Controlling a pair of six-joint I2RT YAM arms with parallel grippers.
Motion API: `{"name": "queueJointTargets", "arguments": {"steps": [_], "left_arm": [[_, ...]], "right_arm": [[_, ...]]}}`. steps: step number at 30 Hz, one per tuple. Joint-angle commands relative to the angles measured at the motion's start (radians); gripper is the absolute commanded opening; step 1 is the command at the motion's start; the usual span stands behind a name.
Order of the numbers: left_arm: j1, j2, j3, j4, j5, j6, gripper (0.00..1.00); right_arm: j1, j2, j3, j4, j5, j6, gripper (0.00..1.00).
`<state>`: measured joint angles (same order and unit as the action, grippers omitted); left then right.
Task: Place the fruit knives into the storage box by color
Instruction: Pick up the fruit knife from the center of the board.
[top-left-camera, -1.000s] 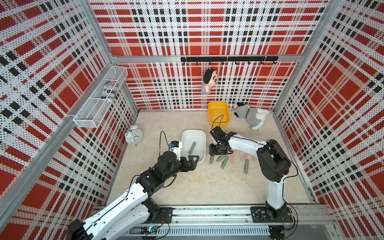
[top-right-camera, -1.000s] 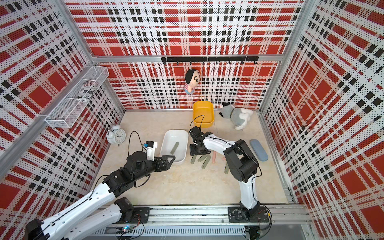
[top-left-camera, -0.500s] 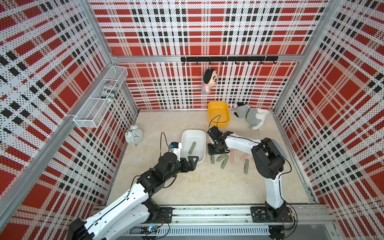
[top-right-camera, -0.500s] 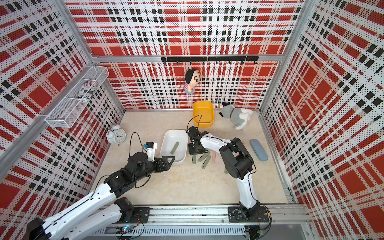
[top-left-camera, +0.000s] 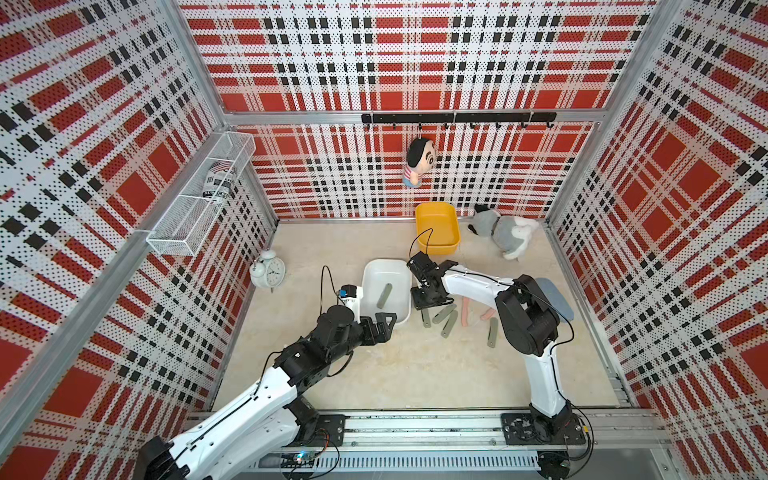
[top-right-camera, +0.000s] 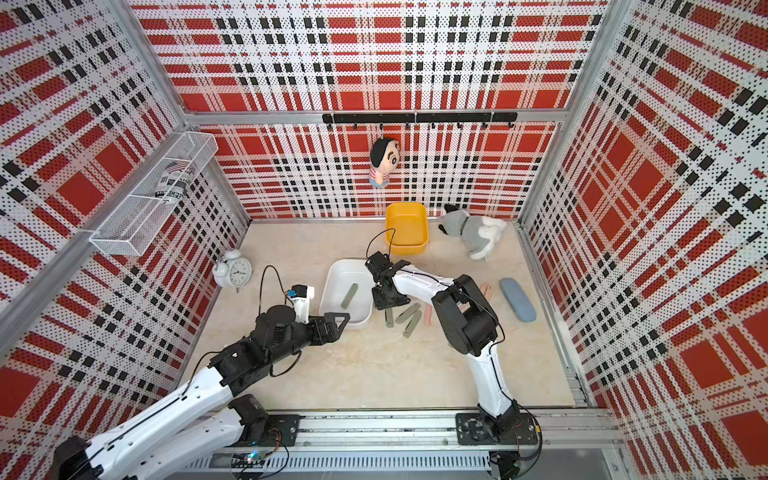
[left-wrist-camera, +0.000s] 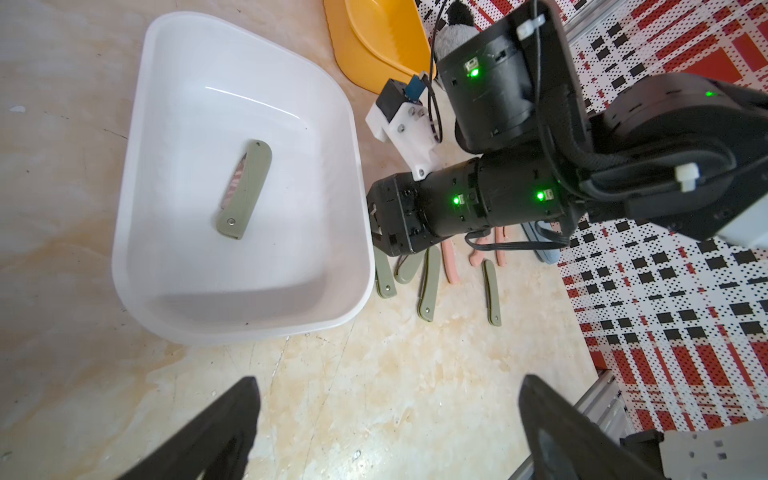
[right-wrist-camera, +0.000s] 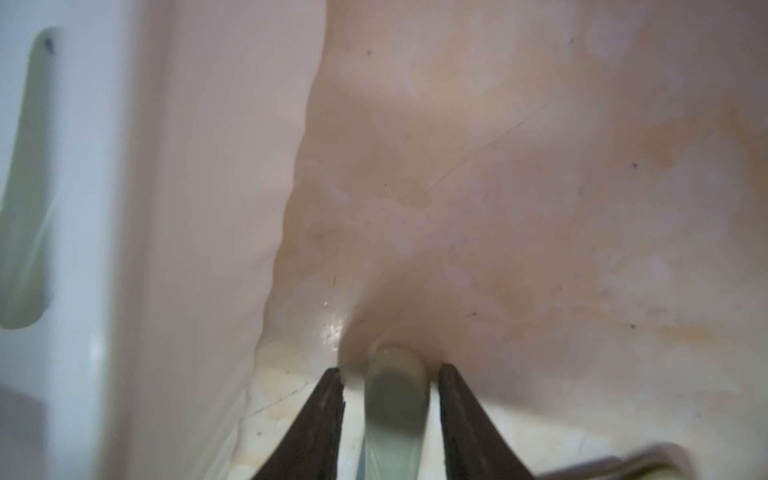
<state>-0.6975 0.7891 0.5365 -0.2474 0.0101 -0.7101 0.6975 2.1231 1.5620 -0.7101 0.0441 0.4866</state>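
A white storage box (top-left-camera: 384, 264) (left-wrist-camera: 137, 166) holds one green fruit knife (top-left-camera: 384, 296) (left-wrist-camera: 244, 189). Behind it stands a yellow storage box (top-left-camera: 438, 226). Several green knives (top-left-camera: 449, 324) (top-right-camera: 409, 322) and pink knives (top-left-camera: 464, 311) (top-right-camera: 485, 289) lie on the floor right of the white box. My right gripper (top-left-camera: 424, 309) (right-wrist-camera: 390, 368) points down beside the white box, open but narrow. A green knife (right-wrist-camera: 392, 399) lies between its fingers with a thin gap on each side. Nothing is between the fingers of my left gripper (top-left-camera: 386, 324) (left-wrist-camera: 388, 378), which hangs wide open at the white box's near corner.
An alarm clock (top-left-camera: 268, 270) stands at the left wall. At the back right lies a plush dog (top-left-camera: 505, 235). A blue-grey case (top-right-camera: 517, 299) rests by the right wall. A wire basket (top-left-camera: 199, 208) and a hanging doll (top-left-camera: 417, 162) are on the walls.
My right gripper has shifted slightly toward the white box and its fingers have narrowed around the green knife. The left arm has stayed still.
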Motion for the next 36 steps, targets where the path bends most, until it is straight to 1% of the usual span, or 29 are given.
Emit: {"name": "queueJointTargets", "arguments": {"steps": [1, 13, 19, 27, 36], "left_arm": [[0.001, -0.006, -0.014, 0.026, -0.01, 0.004, 0.99], [0.015, -0.019, -0.016, 0.022, -0.004, 0.004, 0.99], [0.019, -0.022, -0.017, 0.02, -0.002, 0.004, 0.99], [0.02, -0.017, -0.019, 0.02, -0.004, 0.004, 0.99], [0.023, -0.016, -0.009, 0.019, -0.007, 0.004, 0.99]], "right_arm": [[0.012, 0.028, 0.009, -0.048, 0.038, -0.013, 0.42], [0.025, 0.063, 0.01, -0.062, 0.074, -0.019, 0.39], [0.026, 0.069, -0.001, -0.047, 0.066, -0.019, 0.32], [0.022, 0.037, -0.006, -0.022, 0.037, -0.014, 0.22], [-0.009, -0.021, 0.001, -0.019, 0.006, -0.015, 0.2]]}}
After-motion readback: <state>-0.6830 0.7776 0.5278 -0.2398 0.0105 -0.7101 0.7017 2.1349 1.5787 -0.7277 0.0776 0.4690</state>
